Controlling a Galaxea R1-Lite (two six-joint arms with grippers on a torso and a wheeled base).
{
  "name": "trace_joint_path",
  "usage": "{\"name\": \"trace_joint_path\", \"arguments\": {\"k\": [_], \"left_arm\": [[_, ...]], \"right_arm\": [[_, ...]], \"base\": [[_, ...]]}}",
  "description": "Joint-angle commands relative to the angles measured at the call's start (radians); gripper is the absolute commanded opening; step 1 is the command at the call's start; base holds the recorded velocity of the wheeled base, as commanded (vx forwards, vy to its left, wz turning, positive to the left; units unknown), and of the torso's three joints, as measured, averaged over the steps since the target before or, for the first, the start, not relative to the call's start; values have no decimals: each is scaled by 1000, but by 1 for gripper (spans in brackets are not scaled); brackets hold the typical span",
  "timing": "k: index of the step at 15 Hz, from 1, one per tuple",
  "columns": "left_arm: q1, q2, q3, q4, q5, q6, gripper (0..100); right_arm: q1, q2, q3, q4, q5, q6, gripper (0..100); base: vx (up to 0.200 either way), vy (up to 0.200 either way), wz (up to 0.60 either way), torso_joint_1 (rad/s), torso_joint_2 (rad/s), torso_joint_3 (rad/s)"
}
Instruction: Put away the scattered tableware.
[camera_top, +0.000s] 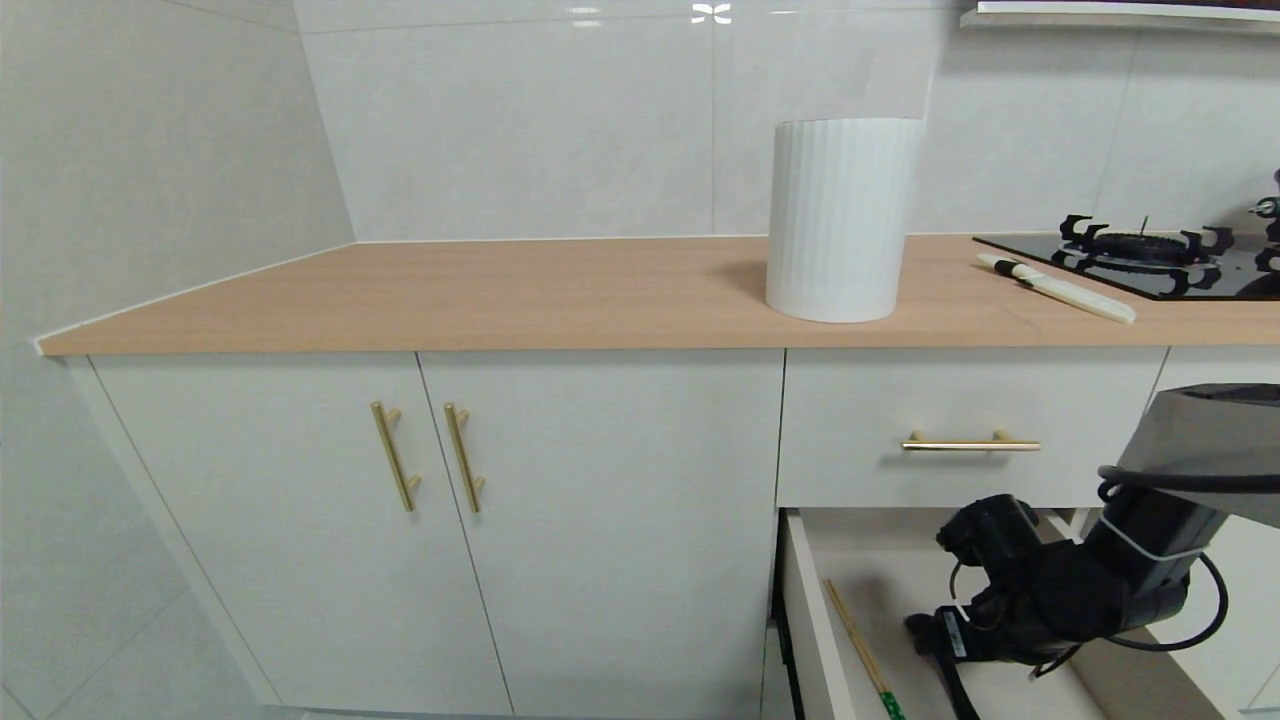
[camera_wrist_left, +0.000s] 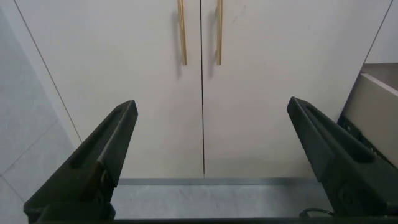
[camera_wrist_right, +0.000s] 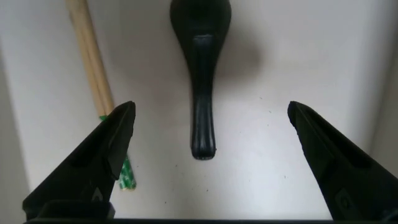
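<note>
Right end effector (camera_wrist_right: 209, 115): fingers spread wide, holding nothing, poised low over the open drawer (camera_top: 800, 600) under the counter (camera_top: 500, 290).
Left end effector (camera_wrist_left: 211, 109): fingers likewise apart and empty, facing the closed cabinet doors (camera_wrist_left: 202, 74).
Counter: carries a tall white ribbed container (camera_top: 840, 220) and, near it on the hob's (camera_top: 1140, 255) side, a long pale utensil (camera_top: 1055, 287), apparently a knife and not yet stowed.
Drawer: holds a pair of chopsticks (camera_wrist_right: 93, 68) along one wall and a black spoon (camera_wrist_right: 202, 81) lying free on the floor, directly beneath the right fingers.
Risk, lifting out: the right arm sits under the closed drawer front (camera_top: 970, 430), and a steep rise could strike it or the counter's edge.
Risk, spoon: any dip would press the fingers onto the handle and skid it.
Risk, knife: it lies flat and thin, so a poor pinch may push it onto the hob or bump the container.
</note>
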Motion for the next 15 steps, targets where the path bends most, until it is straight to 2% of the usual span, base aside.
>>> {"name": "trace_joint_path", "arguments": {"k": [1,3,5,7,14,15], "left_arm": [[0,0,0,0,0,0,100],[0,0,0,0,0,0,100],[0,0,0,0,0,0,100],[0,0,0,0,0,1,100],[0,0,0,0,0,3,100],[0,0,0,0,0,1,100]], "right_arm": [[-9,-202,69,8,10,1,100],[-11,-316,79,77,14,-4,100],[-3,-498,71,223,45,-7,100],[18,-584,68,302,51,-32,100],[99,-708,69,425,48,-58,100],[103,-710,69,434,48,-61,100]], "base": [[0,0,0,0,0,0],[0,0,0,0,0,0],[0,0,0,0,0,0],[0,0,0,0,0,0],[0,0,0,0,0,0],[-200,0,0,-2,2,7]]}}
